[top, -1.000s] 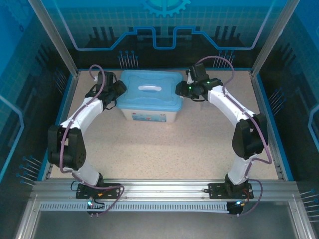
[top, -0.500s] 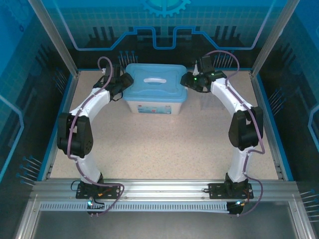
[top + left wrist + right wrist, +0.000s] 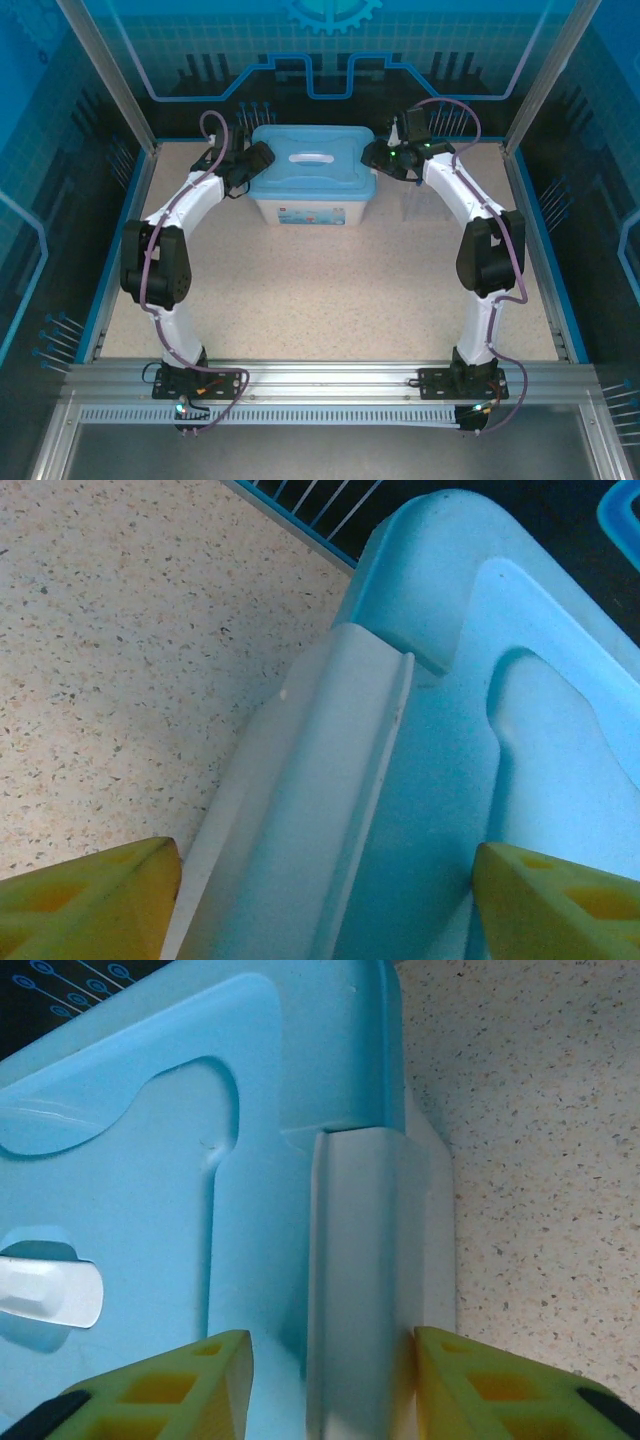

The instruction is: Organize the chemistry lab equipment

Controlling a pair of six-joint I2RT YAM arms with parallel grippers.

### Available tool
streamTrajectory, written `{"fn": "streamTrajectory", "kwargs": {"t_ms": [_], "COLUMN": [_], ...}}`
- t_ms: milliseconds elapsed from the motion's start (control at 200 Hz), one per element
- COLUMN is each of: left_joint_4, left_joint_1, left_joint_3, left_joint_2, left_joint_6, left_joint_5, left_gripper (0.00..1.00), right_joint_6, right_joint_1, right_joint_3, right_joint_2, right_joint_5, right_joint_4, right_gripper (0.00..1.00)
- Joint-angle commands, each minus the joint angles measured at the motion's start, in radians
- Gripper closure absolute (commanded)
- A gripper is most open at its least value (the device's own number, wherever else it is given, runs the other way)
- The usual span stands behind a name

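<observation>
Left gripper [image 3: 320, 885] stands wide open, its yellow fingers [image 3: 90, 900] well apart on either side of the white left-end latch [image 3: 320, 750] of the tub [image 3: 300, 212], touching nothing that I can see. Right gripper [image 3: 330, 1365] is set narrower but is also open. It sits around the right-end latch [image 3: 360, 1260], with one finger against the latch's edge and a strip of light-blue lid [image 3: 150, 1160] showing before the other (a straddle, then, not a clamp). Each arm sits at one end of the tub, presumably because that is where the closed lid fastens. Farther off, the tub rests at the far middle of the tabletop [image 3: 320, 300]. The lab equipment is probably inside, under the lid, though that cannot be confirmed.
</observation>
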Motion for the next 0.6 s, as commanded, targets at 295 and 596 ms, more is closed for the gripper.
{"fn": "streamTrajectory", "kwargs": {"t_ms": [295, 596], "left_joint_4": [-0.051, -0.027], "left_joint_1": [0.027, 0.05], "left_joint_3": [-0.008, -0.088], "left_joint_2": [-0.021, -0.117], "left_joint_6": [-0.02, 0.006], "left_joint_5": [0.198, 0.201], "left_gripper": [0.17, 0.09], "right_joint_6": [0.008, -0.03], "right_joint_1": [0.016, -0.044], "right_joint_3": [-0.042, -0.133], "right_joint_2": [-0.082, -0.185], "right_joint_5": [-0.212, -0.147], "right_joint_4": [0.076, 0.065], "right_gripper": [0.38, 0.33]}}
